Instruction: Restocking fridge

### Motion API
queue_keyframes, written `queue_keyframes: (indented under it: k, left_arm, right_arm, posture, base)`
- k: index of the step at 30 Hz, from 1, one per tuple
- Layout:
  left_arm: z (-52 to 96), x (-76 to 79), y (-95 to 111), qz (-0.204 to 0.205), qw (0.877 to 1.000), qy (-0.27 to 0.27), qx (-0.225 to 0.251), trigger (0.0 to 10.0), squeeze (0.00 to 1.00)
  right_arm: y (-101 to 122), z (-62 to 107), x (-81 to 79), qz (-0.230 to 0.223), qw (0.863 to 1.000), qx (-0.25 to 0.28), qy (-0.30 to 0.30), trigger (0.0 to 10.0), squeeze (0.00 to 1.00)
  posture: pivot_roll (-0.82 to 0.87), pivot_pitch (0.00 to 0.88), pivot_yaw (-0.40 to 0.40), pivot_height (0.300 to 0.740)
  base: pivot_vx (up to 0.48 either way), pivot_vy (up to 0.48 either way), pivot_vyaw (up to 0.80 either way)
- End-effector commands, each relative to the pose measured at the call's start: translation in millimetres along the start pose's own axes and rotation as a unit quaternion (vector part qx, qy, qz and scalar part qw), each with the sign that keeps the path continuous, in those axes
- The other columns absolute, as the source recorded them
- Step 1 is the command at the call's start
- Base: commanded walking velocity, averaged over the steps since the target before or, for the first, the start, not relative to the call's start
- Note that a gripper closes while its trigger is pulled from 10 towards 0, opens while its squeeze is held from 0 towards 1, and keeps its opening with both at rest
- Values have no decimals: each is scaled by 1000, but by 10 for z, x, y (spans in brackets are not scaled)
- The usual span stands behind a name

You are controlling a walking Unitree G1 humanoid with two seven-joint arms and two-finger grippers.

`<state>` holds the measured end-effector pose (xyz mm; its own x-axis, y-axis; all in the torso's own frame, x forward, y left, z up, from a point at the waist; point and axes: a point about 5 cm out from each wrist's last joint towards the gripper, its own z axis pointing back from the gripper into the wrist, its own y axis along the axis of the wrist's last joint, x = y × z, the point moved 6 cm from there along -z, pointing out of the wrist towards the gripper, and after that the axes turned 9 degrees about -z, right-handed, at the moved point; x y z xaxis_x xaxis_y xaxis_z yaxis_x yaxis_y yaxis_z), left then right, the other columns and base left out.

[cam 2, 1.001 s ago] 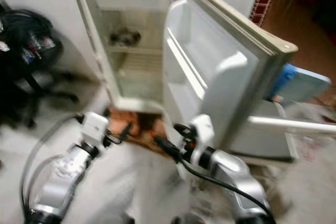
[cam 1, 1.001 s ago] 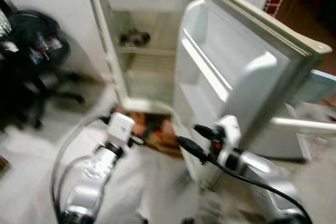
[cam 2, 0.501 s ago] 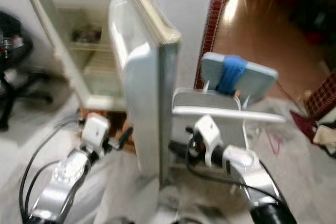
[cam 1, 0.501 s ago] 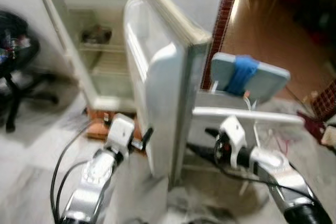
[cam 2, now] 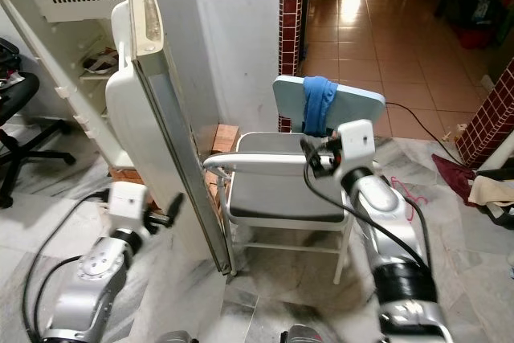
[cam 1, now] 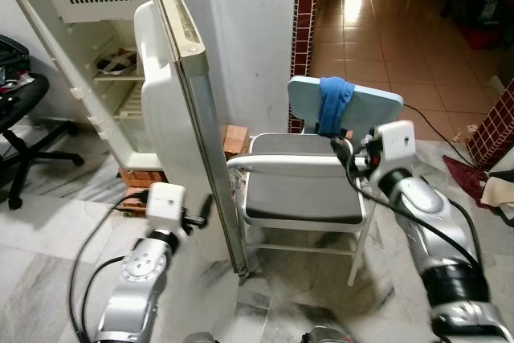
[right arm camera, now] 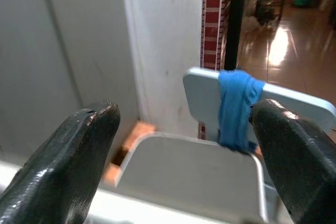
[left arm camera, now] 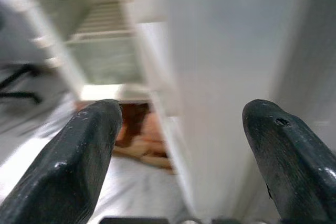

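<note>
Meanwhile, from the head cameras, a small white fridge (cam 1: 104, 78) stands with its door (cam 1: 173, 118) swung wide, edge-on to the robot, a dish on the upper shelf (cam 1: 116, 62) and the lower shelves bare. No stock for the fridge can be made out in either gripper or on the grey folding chair (cam 1: 301, 190) just beside the door, which carries only a blue cloth (cam 1: 333, 102) draped over its backrest. The left gripper (cam 1: 201, 213) hangs low by the door's inner face; the right gripper (cam 1: 347, 150) is raised over the chair seat, near the backrest.

Along the left wrist, the two black fingers (left arm camera: 84, 150) are spread apart and empty, the door's white inner panel (left arm camera: 220, 77) close ahead and the fridge shelves (left arm camera: 105, 30) beyond it, blurred.

Along the right wrist, the fingers (right arm camera: 79, 150) are likewise spread wide with nothing between them, framing the chair back (right arm camera: 262, 103) and the blue cloth (right arm camera: 236, 108).

Judging by this, the robot is between loads. The sound course is to find the goods first, keep the left arm off the door so it is not nudged shut, and steer the right arm wide of the chair frame.
</note>
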<state>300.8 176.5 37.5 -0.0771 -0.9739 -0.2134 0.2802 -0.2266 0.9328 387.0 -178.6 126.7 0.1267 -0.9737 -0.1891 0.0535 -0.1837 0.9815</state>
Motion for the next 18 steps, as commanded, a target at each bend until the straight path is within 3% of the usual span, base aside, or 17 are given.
queue_keyframes:
  k: [1, 4, 6, 7, 9, 13, 14, 15, 16, 17, 18]
  left_arm:
    - [19, -4, -37, -5, 1000, -4, -13, 10000, 0]
    - [40, 94, -125, -18, 998, -34, -47, 10000, 0]
    - [74, 216, -231, -17, 994, -74, -78, 10000, 0]
    - [87, 242, -263, -16, 993, -83, -86, 10000, 0]
    - [94, 212, -292, -16, 993, -74, -93, 10000, 0]
    - [82, 177, -293, -4, 994, -62, -94, 10000, 0]
    - [72, 164, -276, -4, 994, -59, -93, 10000, 0]
    - [72, 164, -276, -4, 994, -59, -93, 10000, 0]
    - [63, 148, -264, -4, 994, -55, -93, 10000, 0]
    - [63, 148, -264, -4, 994, -55, -93, 10000, 0]
    - [60, 138, -262, -4, 994, -54, -94, 10000, 0]
  right_arm:
    - [106, -86, -60, -17, 999, 23, -14, 10000, 0]
    - [168, -222, -211, -54, 997, 40, -26, 10000, 0]
    - [232, -340, -437, -77, 996, 47, -11, 10000, 0]
    - [299, -436, -633, -106, 993, 52, -3, 10000, 0]
    - [359, -516, -872, -129, 990, 51, 16, 10000, 0]
    - [508, -571, -1427, -171, 980, 51, 86, 10000, 0]
    - [634, -502, -1841, -203, 963, 51, 168, 10000, 0]
    - [634, -502, -1841, -203, 963, 51, 168, 10000, 0]
    - [755, -308, -2267, -262, 924, 35, 277, 10000, 0]
    - [755, -308, -2267, -262, 924, 35, 277, 10000, 0]
    - [811, -143, -2481, -273, 898, 25, 345, 10000, 0]
  posture:
    - [28, 0, 71, 740]
    - [33, 0, 72, 740]
    - [42, 0, 67, 740]
    - [47, 0, 65, 740]
    - [57, 0, 60, 740]
    - [80, 0, 45, 740]
    - [90, 0, 38, 740]
    - [90, 0, 38, 740]
    - [95, 0, 34, 740]
    - [95, 0, 34, 740]
    - [96, 0, 31, 740]
  base:
    - [0, 0, 0]
    - [0, 0, 0]
    - [0, 0, 0]
    - [0, 0, 0]
    - [0, 0, 0]
    - [0, 0, 0]
    - [0, 0, 0]
    - [0, 0, 0]
    - [0, 0, 0]
    - [0, 0, 0]
    - [0, 0, 0]
